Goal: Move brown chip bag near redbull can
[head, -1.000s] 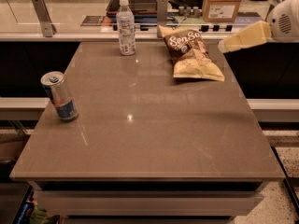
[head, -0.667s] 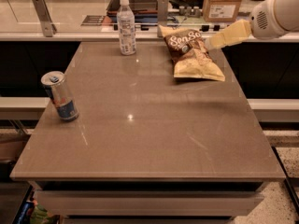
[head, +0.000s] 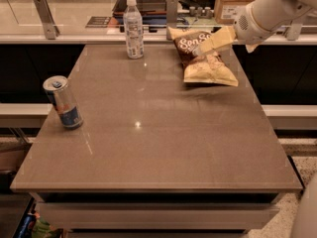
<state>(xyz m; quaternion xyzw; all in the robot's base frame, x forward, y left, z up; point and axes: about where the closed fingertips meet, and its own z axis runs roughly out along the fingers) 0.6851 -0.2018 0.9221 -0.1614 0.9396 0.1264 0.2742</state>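
Claw (head: 200, 49) over one brown chip bag (head: 209, 71)

- You see the gripper (head: 202, 47) over the brown chip bag (head: 208, 69), at the back right of the table (head: 163, 148);
- the redbull can (head: 63, 103) stands upright at the left edge, well apart;
- a water bottle (head: 132, 28) (white cap) stands left of the bag.

Brown table (head: 163, 152) with a light glint (head: 137, 125), pale counter (head: 74, 14) behind, speckled floor (head: 303, 155) — gripper (head: 202, 48) over its far-right corner.
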